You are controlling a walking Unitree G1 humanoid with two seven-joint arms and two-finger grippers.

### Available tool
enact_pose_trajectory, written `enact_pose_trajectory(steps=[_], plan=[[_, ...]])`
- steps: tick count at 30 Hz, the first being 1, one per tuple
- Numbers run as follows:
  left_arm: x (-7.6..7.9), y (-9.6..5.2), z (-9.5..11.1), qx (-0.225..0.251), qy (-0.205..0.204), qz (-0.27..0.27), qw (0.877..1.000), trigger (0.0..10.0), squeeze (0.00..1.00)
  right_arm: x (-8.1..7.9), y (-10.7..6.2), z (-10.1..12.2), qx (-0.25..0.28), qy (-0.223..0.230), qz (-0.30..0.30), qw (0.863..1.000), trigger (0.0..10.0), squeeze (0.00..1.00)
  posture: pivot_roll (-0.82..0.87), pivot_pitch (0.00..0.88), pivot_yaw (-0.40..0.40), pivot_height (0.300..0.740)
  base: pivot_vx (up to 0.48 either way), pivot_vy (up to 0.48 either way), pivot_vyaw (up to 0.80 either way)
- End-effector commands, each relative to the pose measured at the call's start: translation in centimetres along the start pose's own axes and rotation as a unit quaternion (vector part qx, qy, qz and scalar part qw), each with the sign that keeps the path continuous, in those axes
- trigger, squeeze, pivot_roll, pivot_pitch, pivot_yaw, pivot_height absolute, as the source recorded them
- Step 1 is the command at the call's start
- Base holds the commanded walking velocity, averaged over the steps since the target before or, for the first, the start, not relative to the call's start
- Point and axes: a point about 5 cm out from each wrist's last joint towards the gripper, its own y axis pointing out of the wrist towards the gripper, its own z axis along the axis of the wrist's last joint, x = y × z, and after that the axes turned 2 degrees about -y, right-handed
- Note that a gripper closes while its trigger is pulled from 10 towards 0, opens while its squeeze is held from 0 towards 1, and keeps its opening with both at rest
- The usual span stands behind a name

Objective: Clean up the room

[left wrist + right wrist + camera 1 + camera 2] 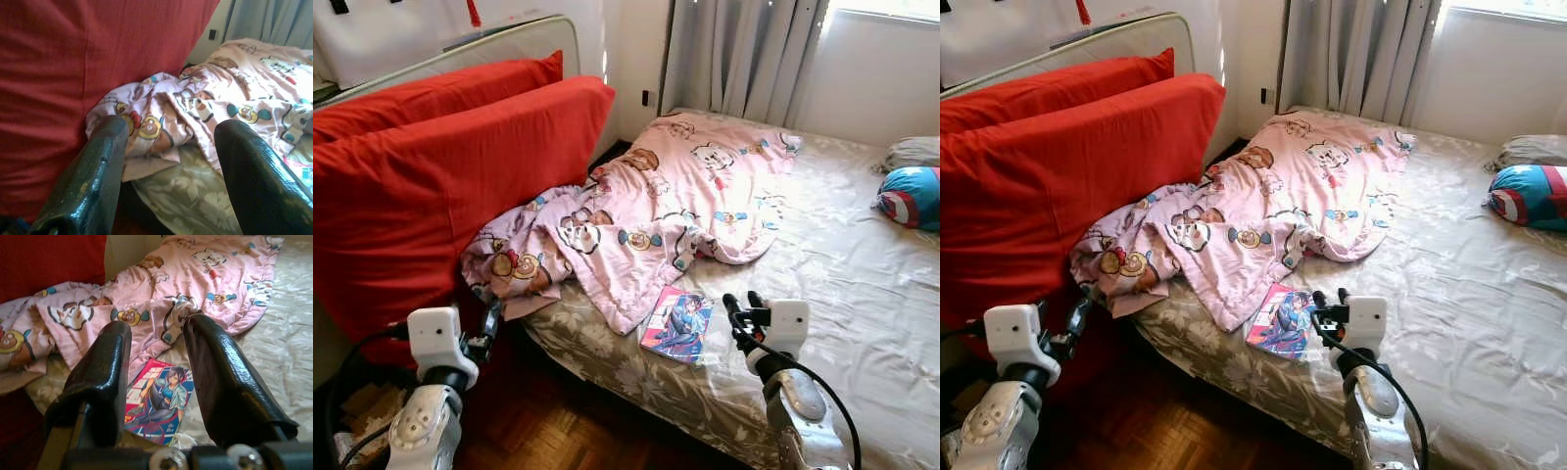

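Near the bed's front edge lies a comic book, flat on the floral beige bedsheet, its cover showing a drawn figure in blue (the title print is too small to read); its upper edge sits just beside the hem of a pink cartoon-print blanket, which sprawls crumpled across the bed and spills over the side toward the floor; the right gripper hovers just beside the comic book, on its right, fingers apart with nothing between them, and in the right wrist view the book lies in the gap between the two fingers; the left gripper hangs off the bed's side, over the dark wooden parquet floor, near the hanging end of the blanket, its fingers also apart and empty; behind it two large red cushions stand on edge against the bed's side, one in front of the other, with a pale upright mattress behind them; at the far right of the bed rests a round blue pillow with a star-and-ring shield pattern, touching a grey pillow behind it; grey curtains hang at the wall beyond the bed, beside a bright window.
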Motion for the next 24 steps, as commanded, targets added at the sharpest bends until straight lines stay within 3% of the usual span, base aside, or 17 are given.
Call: enact_pose_trajectory(steps=[1,6,11,15,17,24], plan=[[-0.3,-0.3,0.2,0.000,-0.001,0.007,1.000,10.0,0.00,0.0,0.0,0.1,-0.001,0.000,-0.001,1.000,10.0,0.00,0.11,0.000,-0.030,0.740,0.000,0.000,0.00],[-0.3,-0.3,1.0,0.013,-0.002,0.012,1.000,10.0,0.00,-0.7,0.5,0.4,0.003,-0.002,0.018,1.000,10.0,0.00,0.12,0.000,-0.042,0.740,0.000,0.000,0.00],[0.0,-1.3,0.8,0.008,-0.008,0.013,1.000,10.0,0.00,-0.9,0.2,0.4,0.006,-0.001,0.022,1.000,10.0,0.00,0.12,0.000,-0.058,0.740,0.000,0.000,0.00],[1.3,-1.9,0.7,0.005,-0.013,0.003,1.000,10.0,0.00,-0.8,-0.8,0.5,0.008,0.000,0.031,0.999,10.0,0.00,0.10,0.000,-0.055,0.740,0.000,0.000,0.80],[1.7,-1.9,0.7,0.003,-0.008,-0.008,1.000,10.0,0.00,-0.7,-0.9,0.3,0.004,-0.002,0.028,1.000,10.0,0.00,0.10,0.000,-0.053,0.740,0.000,0.000,0.80],[2.3,-1.4,0.3,-0.011,-0.020,-0.017,1.000,10.0,0.00,0.1,-1.9,0.3,0.008,0.019,-0.008,1.000,10.0,0.00,0.04,0.000,-0.028,0.740,0.000,0.000,0.00]])
